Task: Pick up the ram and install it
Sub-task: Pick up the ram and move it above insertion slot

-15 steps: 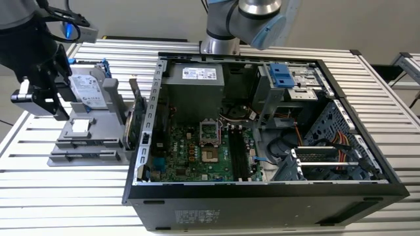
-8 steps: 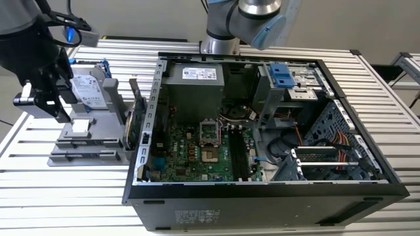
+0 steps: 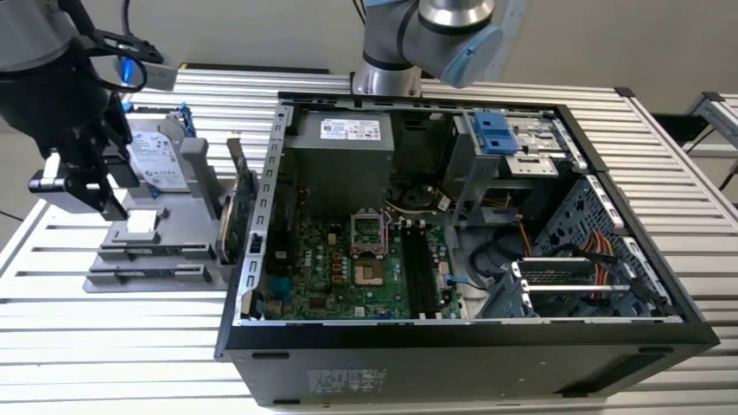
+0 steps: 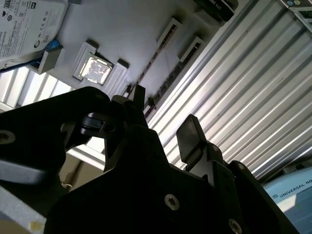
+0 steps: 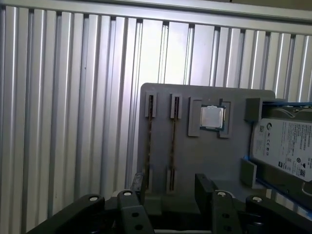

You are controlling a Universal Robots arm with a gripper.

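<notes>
Both fingers of my claw (image 3: 110, 203) stand apart with nothing between them, so I am open and carrying nothing. In the exterior view I hang at that view's left, over the grey holder (image 3: 150, 275) that rests on the slatted metal table (image 3: 104, 363), close to the hard drive (image 3: 155, 164) propped in it. Just to the exterior view's right of the holder, an upright card (image 3: 235, 216) stands beside the wall of the open computer case (image 3: 461, 341). Inside the case lie the motherboard (image 3: 340, 272) and its long black slots (image 3: 417, 268).

In the first wrist view my fingertips (image 5: 139, 183) hover near the holder's edge. The ram sits in this holder: a first ram stick (image 5: 149, 141) and a second ram stick (image 5: 173, 141) stand on edge in neighbouring grooves. Past them come a square processor chip (image 5: 213, 117) and then the hard drive. I touch neither stick.
</notes>
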